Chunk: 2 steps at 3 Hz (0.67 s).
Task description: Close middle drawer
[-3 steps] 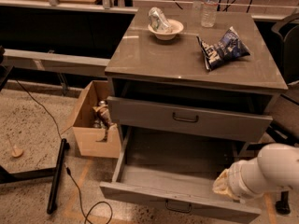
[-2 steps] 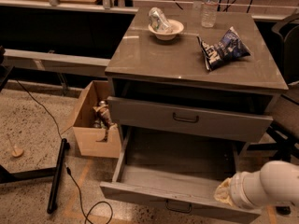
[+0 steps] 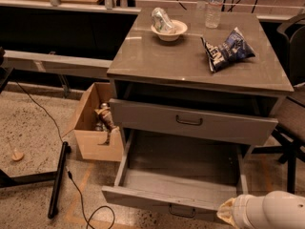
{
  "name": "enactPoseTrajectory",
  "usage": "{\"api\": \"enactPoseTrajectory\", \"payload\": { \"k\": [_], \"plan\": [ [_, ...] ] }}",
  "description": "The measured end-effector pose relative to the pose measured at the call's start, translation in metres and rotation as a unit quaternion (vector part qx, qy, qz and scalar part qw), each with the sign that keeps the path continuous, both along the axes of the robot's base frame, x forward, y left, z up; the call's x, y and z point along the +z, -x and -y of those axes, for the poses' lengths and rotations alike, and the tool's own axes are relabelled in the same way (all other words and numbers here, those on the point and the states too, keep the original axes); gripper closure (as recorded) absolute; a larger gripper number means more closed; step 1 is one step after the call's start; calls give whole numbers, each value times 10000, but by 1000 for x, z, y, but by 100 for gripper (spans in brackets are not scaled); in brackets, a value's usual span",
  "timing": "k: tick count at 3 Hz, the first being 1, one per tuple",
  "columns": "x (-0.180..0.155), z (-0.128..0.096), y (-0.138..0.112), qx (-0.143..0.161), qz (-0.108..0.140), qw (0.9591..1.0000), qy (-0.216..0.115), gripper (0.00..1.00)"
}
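Observation:
The middle drawer [image 3: 162,198] is a wide grey metal drawer pulled far out of the grey cabinet [image 3: 190,61]. It is empty inside, with a small dark handle [image 3: 182,211] on its low front panel. Above it the taller-fronted top drawer [image 3: 190,120] stands slightly open. My white arm [image 3: 271,213] comes in from the bottom right corner. My gripper [image 3: 228,211] is at the arm's tan tip, right by the right end of the middle drawer's front panel; little of it shows. The lowest drawer is out of view.
On the cabinet top are a white bowl [image 3: 168,28] holding a crumpled can, a water bottle [image 3: 214,6] and a blue chip bag [image 3: 228,49]. An open cardboard box [image 3: 95,128] stands left of the cabinet. A black bar [image 3: 57,178] and cable lie on the floor. A chair [image 3: 291,128] stands to the right.
My arm has moved down and forward, from over the drawer's right inside to its front right corner. The drawer has not visibly moved.

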State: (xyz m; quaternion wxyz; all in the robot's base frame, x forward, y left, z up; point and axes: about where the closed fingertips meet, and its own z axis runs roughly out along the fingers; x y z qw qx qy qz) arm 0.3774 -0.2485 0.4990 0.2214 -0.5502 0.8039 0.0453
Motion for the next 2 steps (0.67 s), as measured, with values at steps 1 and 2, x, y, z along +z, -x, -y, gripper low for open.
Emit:
{"api": "enactPoseTrajectory", "payload": {
  "k": [1, 2],
  "plan": [
    [-23, -3, 12, -197, -11, 9998, -69, 100],
    [-44, -3, 21, -415, -3, 9991, -68, 100]
  ]
}}
